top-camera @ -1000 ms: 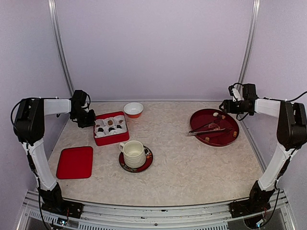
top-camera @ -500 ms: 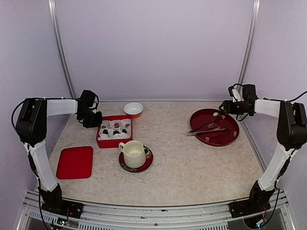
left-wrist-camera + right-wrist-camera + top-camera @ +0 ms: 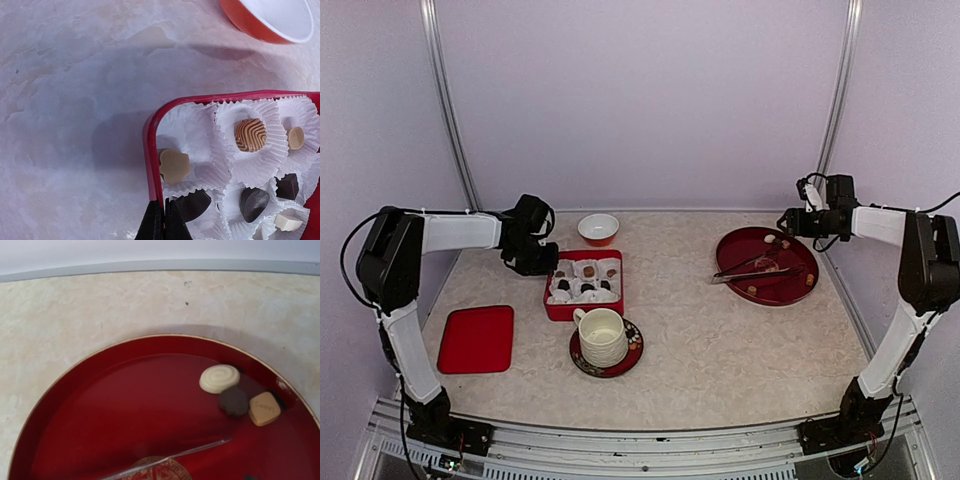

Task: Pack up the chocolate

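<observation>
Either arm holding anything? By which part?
Left gripper is shut on the red box, jaws pinching its left rim. Right gripper, by the plate, holds nothing.

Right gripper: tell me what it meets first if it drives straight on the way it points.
Probably the red plate, on bare surface beside the three chocolates at its rim, short of the tongs. The right gripper hangs above it; exact depth is unclear.

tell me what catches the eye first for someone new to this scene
The red box of chocolates in white paper cups, left of centre, with the left hand pinched shut on its rim. On the right, a round red plate holds loose chocolates and metal tongs, the right hand open above its far edge.
</observation>
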